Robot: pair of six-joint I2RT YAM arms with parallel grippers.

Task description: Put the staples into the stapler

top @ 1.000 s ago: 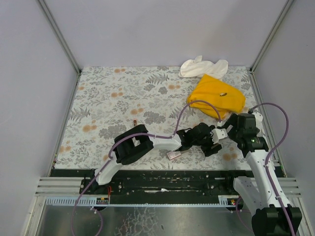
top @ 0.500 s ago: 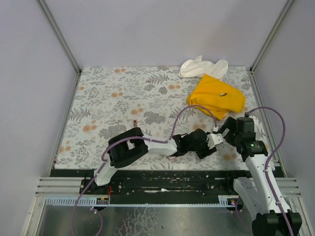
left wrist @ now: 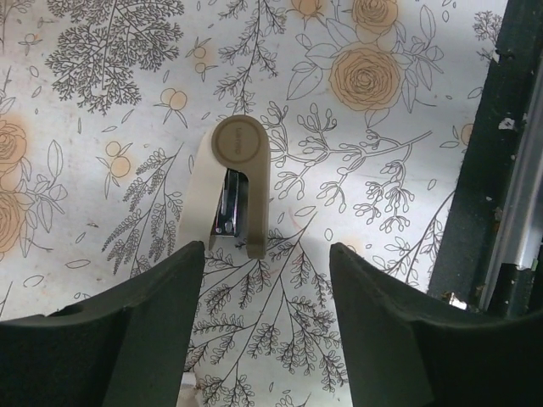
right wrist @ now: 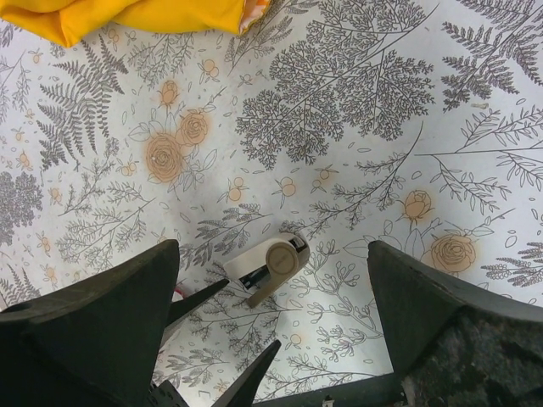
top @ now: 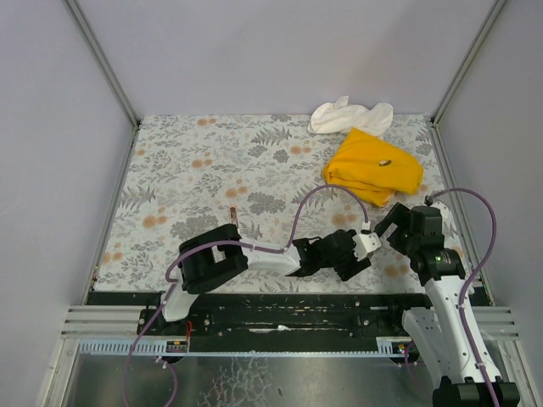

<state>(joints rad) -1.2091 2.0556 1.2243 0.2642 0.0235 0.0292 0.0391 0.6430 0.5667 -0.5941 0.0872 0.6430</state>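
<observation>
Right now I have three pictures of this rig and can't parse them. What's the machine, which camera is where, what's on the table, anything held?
Two robot arms, bolted side by side at the near edge. The wide picture looks down from above and behind them; the other two come from a camera on each wrist. On the flowered table lie a small cream stapler, a yellow cloth and a white cloth. The left gripper and right gripper both stand open, facing the stapler, holding nothing.

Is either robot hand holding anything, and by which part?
Nothing is held. The stapler lies untouched on the table; left gripper and right gripper stand open.
</observation>
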